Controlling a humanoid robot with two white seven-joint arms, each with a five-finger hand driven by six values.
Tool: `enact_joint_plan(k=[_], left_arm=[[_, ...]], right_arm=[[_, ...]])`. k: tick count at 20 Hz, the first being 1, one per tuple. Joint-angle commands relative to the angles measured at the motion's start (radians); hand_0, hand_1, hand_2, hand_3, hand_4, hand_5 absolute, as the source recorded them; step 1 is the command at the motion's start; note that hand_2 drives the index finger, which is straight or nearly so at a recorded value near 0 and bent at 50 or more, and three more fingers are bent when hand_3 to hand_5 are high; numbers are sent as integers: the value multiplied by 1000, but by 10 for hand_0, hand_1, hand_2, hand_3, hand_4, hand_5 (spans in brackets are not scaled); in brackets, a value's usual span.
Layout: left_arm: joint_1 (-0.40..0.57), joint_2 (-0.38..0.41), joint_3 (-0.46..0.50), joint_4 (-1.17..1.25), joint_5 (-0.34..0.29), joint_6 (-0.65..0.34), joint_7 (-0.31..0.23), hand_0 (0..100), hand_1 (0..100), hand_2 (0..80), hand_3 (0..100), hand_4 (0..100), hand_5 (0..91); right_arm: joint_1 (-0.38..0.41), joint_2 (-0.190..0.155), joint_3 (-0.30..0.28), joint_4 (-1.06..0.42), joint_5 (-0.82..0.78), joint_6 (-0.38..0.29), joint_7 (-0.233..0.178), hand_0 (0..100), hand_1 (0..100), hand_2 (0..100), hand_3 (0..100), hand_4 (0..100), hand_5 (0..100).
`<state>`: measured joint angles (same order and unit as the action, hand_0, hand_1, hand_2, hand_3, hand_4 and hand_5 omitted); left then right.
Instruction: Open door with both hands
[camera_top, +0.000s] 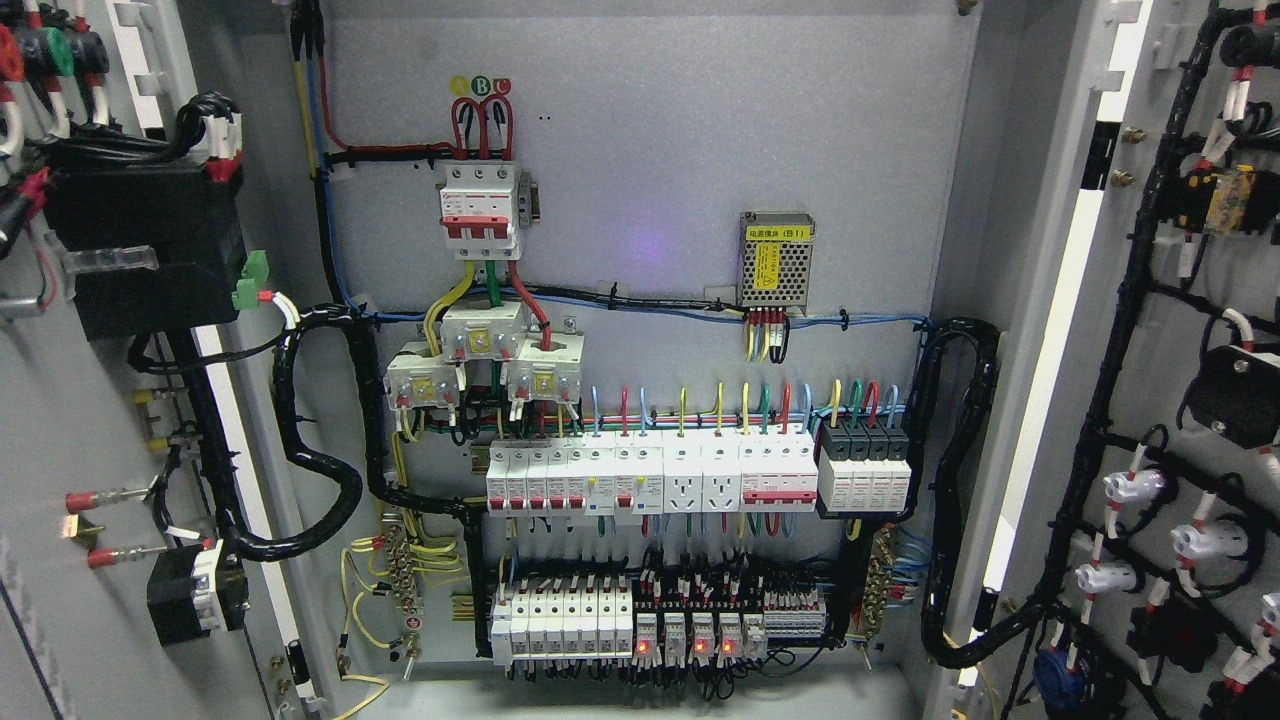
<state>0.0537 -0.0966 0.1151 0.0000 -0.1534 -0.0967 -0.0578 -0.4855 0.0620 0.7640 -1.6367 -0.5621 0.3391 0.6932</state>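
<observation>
At far left, the left door of the electrical cabinet stands swung wide, its inner face turned to the camera and carrying a black box, a green connector and a black wrapped cable loom that loops across to the cabinet interior. Further right, the grey back panel is fully exposed. A red-handled main breaker sits high on it, with three white terminal blocks just below. A perforated metal power supply with a yellow label is mounted to the right of the breaker. Lower down runs a row of white breakers and sockets, and beneath that a second row with relays showing red lights. At far right, the right door is also swung open, with black wiring and white lamp backs on its inner side. No robot hand shows in the head view, so whether either is released or clenched cannot be told.
</observation>
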Motion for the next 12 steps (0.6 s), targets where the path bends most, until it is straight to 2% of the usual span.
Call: enact_joint_plan(k=[1,3,6,9,11,12], left_arm=[[0,0,0,-6,0,0,0,0,0,0,0,0,0],[0,0,0,-6,0,0,0,0,0,0,0,0,0],[0,0,0,-6,0,0,0,0,0,0,0,0,0],[0,0,0,-6,0,0,0,0,0,0,0,0,0],[0,0,-2,-6,0,0,0,0,0,0,0,0,0],[-1,-2,-2,-5,-5,0,0,0,0,0,0,0,0]], right_arm=[[10,10,-115,31,-4,-2,5,0,0,0,0,0,0],[22,-17,-179,26,-2,-3,5,0,0,0,0,0,0],[70,-89,-294,-7,-4,-23,8,0,0,0,0,0,0],[195,-168,-363,-104,-2,-74,6,0,0,0,0,0,0],[305,-198,-402,-179,-5,-126,5,0,0,0,0,0,0],[364,-200,-414,-225,-5,-170,3,0,0,0,0,0,0]])
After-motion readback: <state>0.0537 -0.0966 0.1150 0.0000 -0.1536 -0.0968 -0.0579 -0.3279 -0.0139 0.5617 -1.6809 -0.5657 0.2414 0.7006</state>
